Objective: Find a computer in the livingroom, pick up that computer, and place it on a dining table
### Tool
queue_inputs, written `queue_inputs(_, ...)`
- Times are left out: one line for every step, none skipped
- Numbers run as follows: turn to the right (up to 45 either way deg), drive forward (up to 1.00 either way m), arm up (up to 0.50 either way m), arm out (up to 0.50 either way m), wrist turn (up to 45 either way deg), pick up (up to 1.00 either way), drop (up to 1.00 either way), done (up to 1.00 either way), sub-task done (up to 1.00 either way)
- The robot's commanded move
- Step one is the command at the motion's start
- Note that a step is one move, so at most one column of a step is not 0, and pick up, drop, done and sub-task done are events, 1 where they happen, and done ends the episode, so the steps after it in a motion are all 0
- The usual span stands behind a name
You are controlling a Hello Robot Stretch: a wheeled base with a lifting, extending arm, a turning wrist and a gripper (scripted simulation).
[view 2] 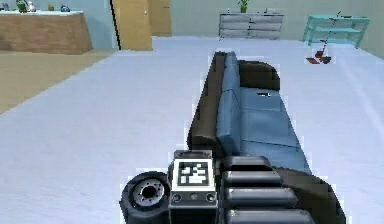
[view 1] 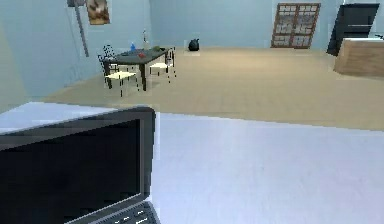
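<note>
My hand (view 2: pixel 149 198) shows as a dark round body low in the arm side view, just left of a white marker square (view 2: pixel 192 174). I can't make out its fingers, so I cannot tell their state or whether it holds anything. The arm (view 2: pixel 256 196) beside it overlaps the near end of a blue sofa (view 2: pixel 250 115) that runs away from it. The laptop (view 1: pixel 70 170) is very close, in the forward view's lower left corner, with its lid raised, its dark screen towards me and a strip of keyboard below. A pale flat surface (view 1: pixel 270 170) spreads right of the laptop and beyond it; I can't say whether the laptop rests on it. Far beyond the laptop stands the dining table (view 1: pixel 140 58) with chairs (view 1: pixel 122 76) round it. I judge the laptop to be stiff, fairly heavy and smooth-cased, with a fragile screen and hinge. I'd take it by the edge of its base, never the lid, and carry it level.
</note>
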Motion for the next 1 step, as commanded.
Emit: queue_inputs(3.0, 0.00, 0.00, 0.00, 0.0, 0.00, 0.00, 0.00, 0.00)
